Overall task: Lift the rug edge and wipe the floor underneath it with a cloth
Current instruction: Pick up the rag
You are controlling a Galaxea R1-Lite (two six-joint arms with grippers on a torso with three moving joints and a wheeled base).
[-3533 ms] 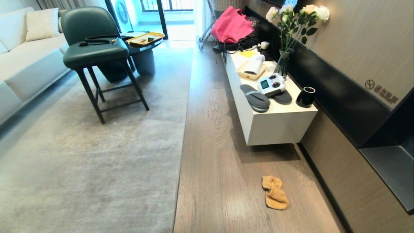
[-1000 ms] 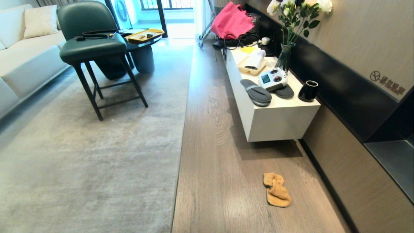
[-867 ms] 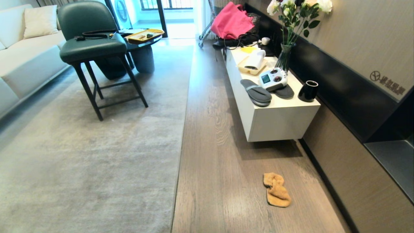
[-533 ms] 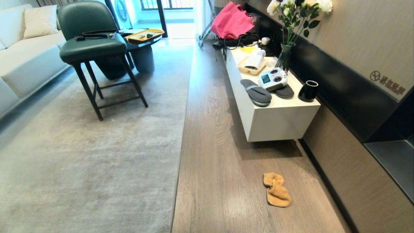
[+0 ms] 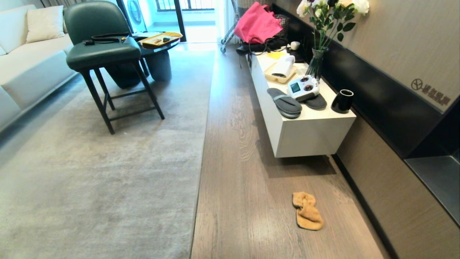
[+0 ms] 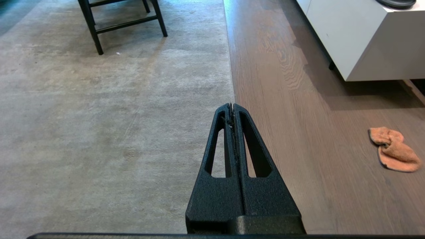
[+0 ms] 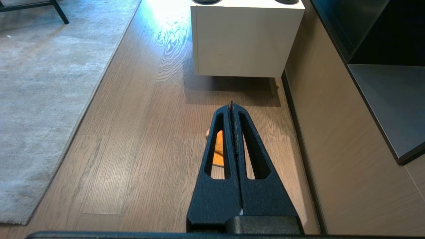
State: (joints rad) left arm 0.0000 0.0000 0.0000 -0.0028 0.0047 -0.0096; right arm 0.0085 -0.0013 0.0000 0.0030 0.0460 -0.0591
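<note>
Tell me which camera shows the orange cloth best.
The head view: the cloth lies whole and unblocked on the floor. The left wrist view shows it whole too, near the frame's edge. In the right wrist view the shut right gripper hides most of it.

Home living rm: pale sofa (image 5: 25,64) w/ cushion (image 5: 44,23) at far left, big grey rug (image 5: 107,169) on wood floor (image 5: 237,151), green chair (image 5: 102,46), low white cabinet (image 5: 309,133) along right wall w/ slippers (image 5: 284,103) & flower vase (image 5: 317,66), balcony door (image 5: 187,14) at back.

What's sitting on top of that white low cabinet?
On the white low cabinet: grey slippers, a white controller partly covering one, a black cup, a flower vase. Farther items are unclear.
</note>
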